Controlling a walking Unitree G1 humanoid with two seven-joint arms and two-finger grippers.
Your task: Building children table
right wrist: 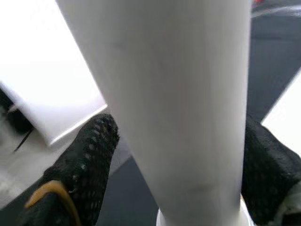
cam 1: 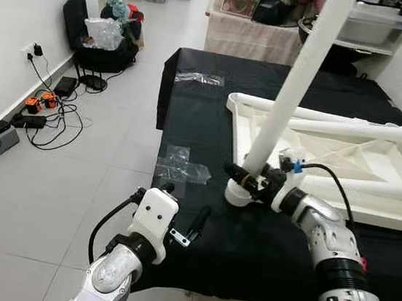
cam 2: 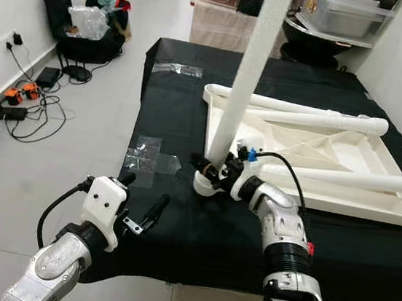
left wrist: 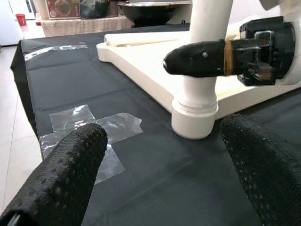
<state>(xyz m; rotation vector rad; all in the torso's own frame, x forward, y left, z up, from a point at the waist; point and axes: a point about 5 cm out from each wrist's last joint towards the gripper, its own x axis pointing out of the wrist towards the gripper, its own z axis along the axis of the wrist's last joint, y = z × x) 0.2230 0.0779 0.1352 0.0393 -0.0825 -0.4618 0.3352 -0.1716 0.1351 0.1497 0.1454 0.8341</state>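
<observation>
Currently the right gripper (cam 1: 249,184) pinched the white table leg (cam 1: 291,88) just above its corner socket (cam 1: 238,193) on the upturned tabletop (cam 1: 347,157). Beside it, the left gripper (cam 1: 182,218) hung spread and unloaded. Judged risk: the leaning leg could cross-thread or twist free under so low a grip.

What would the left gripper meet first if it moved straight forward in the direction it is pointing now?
Most likely the round base of the upright white leg, which stands straight ahead of the left gripper on the black cloth. The right gripper clamps that leg just above. Depth is uncertain.
</observation>
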